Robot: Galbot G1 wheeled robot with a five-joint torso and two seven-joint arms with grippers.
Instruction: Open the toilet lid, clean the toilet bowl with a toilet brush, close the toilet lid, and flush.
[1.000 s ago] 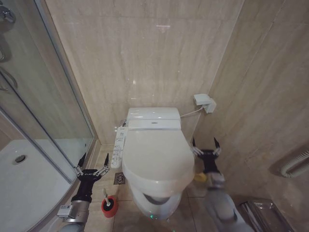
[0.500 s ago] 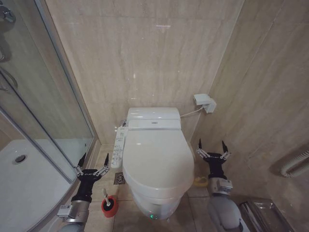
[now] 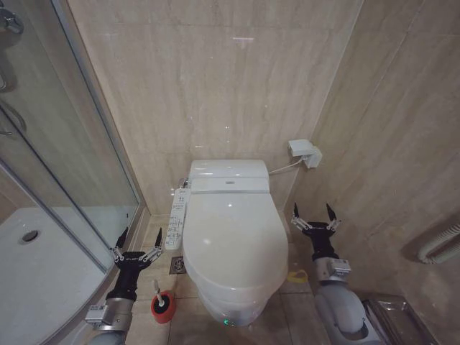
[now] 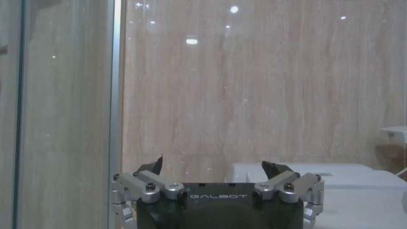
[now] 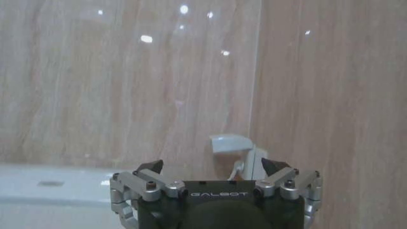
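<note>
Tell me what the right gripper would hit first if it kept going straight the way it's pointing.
Probably the beige tiled wall. The right gripper, open beside the closed toilet lid, aims near the small white wall box; depth is unclear, so it might meet that first.

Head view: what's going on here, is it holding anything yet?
Nothing is held. The toilet lid is shut over the toilet bowl. The right pincer hangs open beside the toilet on its right, clear of the lid, with the yellow strap loop below it near the floor. The left pincer is open too, on the toilet's left above the toilet brush, which stands on the floor in its red base.
</note>
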